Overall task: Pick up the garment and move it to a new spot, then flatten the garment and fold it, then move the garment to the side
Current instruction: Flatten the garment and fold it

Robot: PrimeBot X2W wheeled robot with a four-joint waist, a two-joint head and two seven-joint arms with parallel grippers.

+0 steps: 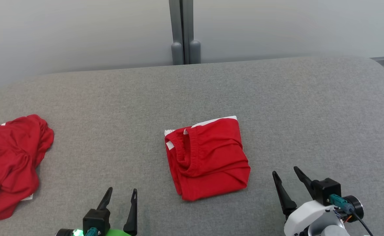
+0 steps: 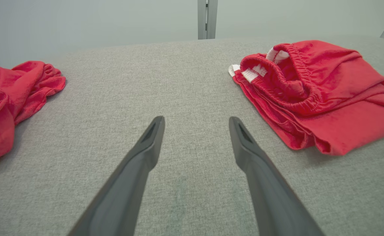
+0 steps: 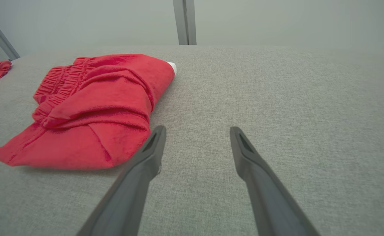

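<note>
**Head view.** The folded garment [image 1: 208,157] is lying at the middle of the grey table [image 1: 277,98]. It is forming a compact red packet whose long axis is running from the near edge toward the far edge, slightly tilted. Its elastic waistband [image 1: 194,144] is facing the robot's left.

The left gripper [image 1: 122,190] is standing at the lower left with fingers spread wide, holding nothing. The right gripper [image 1: 284,170] is standing at the lower right, likewise wide and empty.

The packet is lying between the two — ahead and right of the left gripper, ahead and left of the right gripper. The right gripper is sitting nearer to it, close by its near right corner. A crumpled garment [image 1: 11,157] is lying well apart, at the table's left edge.

**Left wrist view.** The left gripper [image 2: 196,118] is pointing over bare table. The folded garment [image 2: 326,98] is lying off to its right, apart from the fingers, with the waistband side nearest.

**Right wrist view.** The right gripper [image 3: 197,128] is pointing across the table with jaws wide. The folded garment [image 3: 96,111] is lying to its left, its edge just beside the left finger — whether they are touching cannot be told.

**Judgement.** The folding is looking complete, leaving only the move to the side. The right arm is appearing better placed to take the packet's near right corner.
</note>
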